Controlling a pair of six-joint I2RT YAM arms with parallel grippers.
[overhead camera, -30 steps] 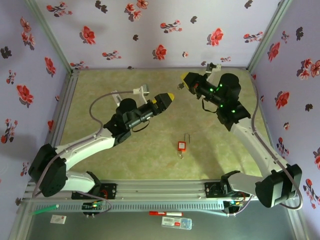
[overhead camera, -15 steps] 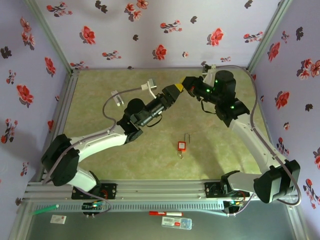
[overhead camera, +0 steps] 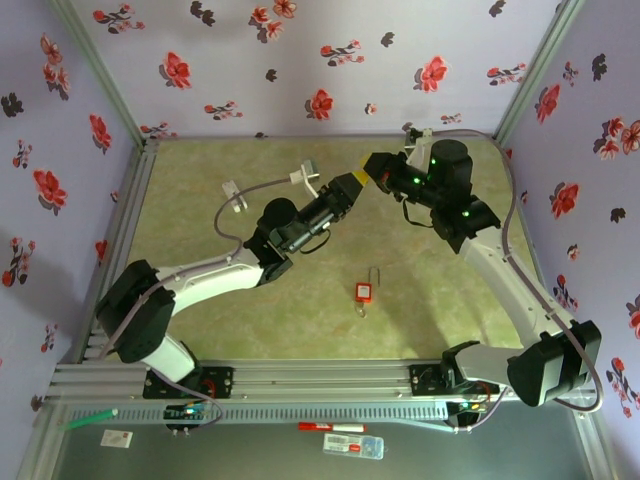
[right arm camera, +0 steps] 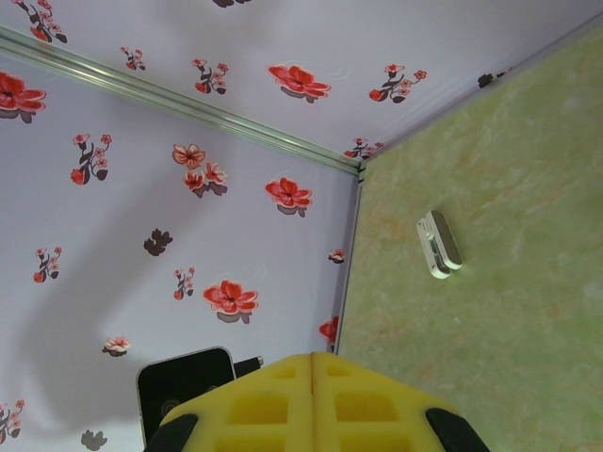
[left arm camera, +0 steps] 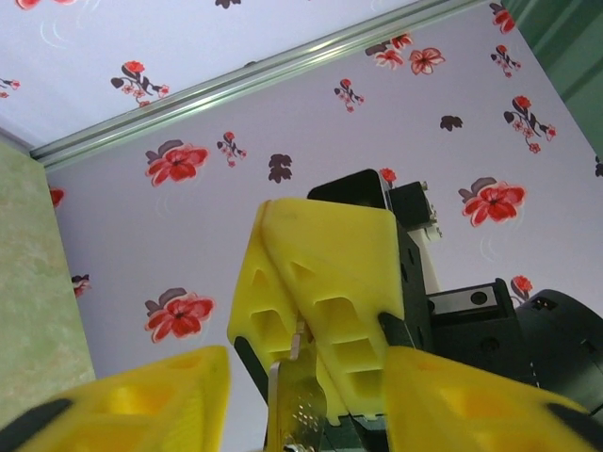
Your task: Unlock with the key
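Judged a robot lab test booth: enclosed by flowered purple walls (overhead camera: 250, 60), framed with metal posts (overhead camera: 100, 70), floored with a green mat (overhead camera: 190, 190), fitted with arms (overhead camera: 190, 280) bolted to a slotted rail (overhead camera: 330, 377).

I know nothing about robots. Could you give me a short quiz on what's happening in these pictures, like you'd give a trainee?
1. True or false: the red padlock lies on the table, held by nothing.
2. What is the right end effector pinching? A) a key B) a pen C) a screwdriver
3. Fill in: the left end effector has its yellow fingers ___, one on each side of the key.

Key: 1 true; 2 A; 3 apart.
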